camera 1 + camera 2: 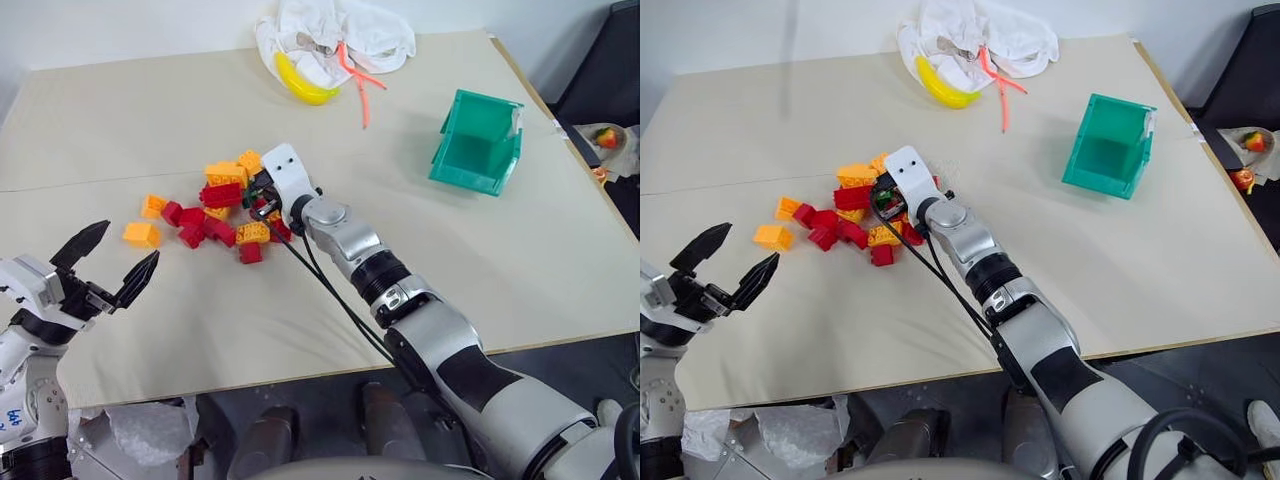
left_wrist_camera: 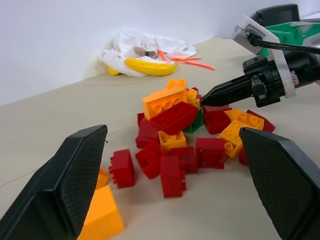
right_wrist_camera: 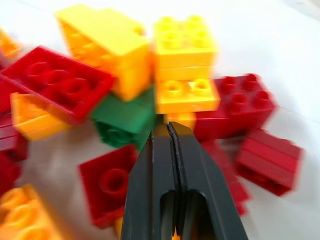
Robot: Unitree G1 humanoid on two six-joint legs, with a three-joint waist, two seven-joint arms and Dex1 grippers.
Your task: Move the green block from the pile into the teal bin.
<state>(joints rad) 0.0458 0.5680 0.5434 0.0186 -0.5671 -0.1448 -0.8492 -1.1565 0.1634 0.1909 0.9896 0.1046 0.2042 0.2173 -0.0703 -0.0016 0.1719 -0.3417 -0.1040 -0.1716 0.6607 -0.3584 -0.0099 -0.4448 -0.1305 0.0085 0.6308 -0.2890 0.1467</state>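
A pale beige surface (image 1: 150,120) runs to a white wall at the far side, with dark floor past its right edge. The pile (image 1: 215,210) of red, orange and yellow bricks sits left of centre, with bare surface all round it. The green block (image 3: 125,120) lies low in the heap, wedged under orange and red bricks. The right tool (image 3: 171,132) has its two black fingers pressed together, gripping nothing, tips just beside the green block, perhaps touching it. The left tool (image 1: 105,265) hovers over the near-left edge, fingers spread wide and empty. The teal bin (image 1: 478,142) stands well apart at far right, near that edge. A banana (image 1: 303,85) lies by a white cloth (image 1: 335,35) at the far side.
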